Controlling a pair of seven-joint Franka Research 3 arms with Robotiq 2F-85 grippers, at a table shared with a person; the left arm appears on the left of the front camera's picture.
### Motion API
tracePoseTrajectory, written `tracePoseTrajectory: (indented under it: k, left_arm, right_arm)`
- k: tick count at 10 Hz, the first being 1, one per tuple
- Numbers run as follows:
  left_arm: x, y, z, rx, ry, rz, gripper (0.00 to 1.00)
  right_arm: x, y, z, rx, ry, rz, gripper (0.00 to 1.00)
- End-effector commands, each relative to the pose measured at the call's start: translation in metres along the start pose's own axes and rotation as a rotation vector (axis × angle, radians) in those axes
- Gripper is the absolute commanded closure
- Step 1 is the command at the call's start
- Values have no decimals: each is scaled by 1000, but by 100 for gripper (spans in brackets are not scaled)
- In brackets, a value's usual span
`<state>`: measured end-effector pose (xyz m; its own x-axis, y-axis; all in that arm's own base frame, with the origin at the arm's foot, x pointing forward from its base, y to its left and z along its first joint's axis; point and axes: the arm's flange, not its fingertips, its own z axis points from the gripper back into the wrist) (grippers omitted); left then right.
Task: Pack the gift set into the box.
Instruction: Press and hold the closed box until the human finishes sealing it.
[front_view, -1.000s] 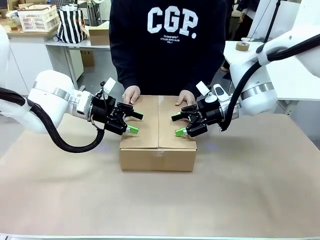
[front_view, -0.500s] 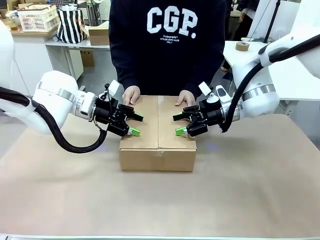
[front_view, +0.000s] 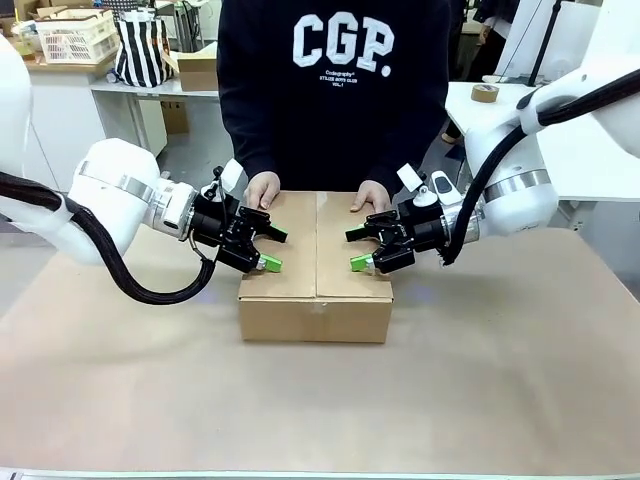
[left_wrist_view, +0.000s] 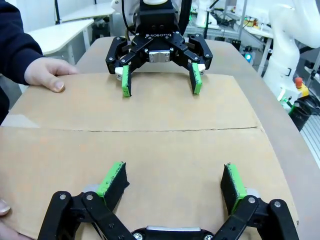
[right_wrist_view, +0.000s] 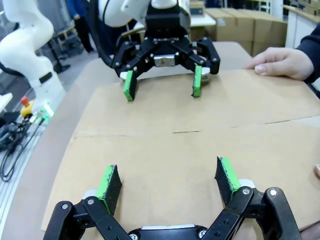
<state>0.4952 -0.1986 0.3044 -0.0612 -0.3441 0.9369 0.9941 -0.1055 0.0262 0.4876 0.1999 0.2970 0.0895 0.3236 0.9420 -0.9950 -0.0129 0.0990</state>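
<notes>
Since the box (front_view: 315, 270) sits closed on the bench (front_view: 480, 390), top flaps folded flat under a person's hands (front_view: 263, 188), packing looks nearly done, perhaps only sealing left, while the left tool (front_view: 272, 249) and right tool (front_view: 355, 250) hover open and empty over it.

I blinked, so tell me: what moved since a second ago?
The left gripper slid a little toward the middle of the box. The right gripper barely moved. Both stayed open, holding nothing. The box stayed shut, with the person's hands on its far edge.
</notes>
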Motion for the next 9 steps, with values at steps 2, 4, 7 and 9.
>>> tracePoseTrajectory:
  k: [2,4,7,9]
  left_arm:
    - [-1,0,-1,-1,3,0,0]
    - [-1,0,-1,-1,3,0,0]
    - [-1,0,-1,-1,3,0,0]
    - [-1,0,-1,-1,3,0,0]
  right_arm:
    - [-1,0,0,-1,2,-2,0]
    - [-1,0,0,-1,2,-2,0]
    - [-1,0,0,-1,2,-2,0]
    - [-1,0,0,-1,2,-2,0]
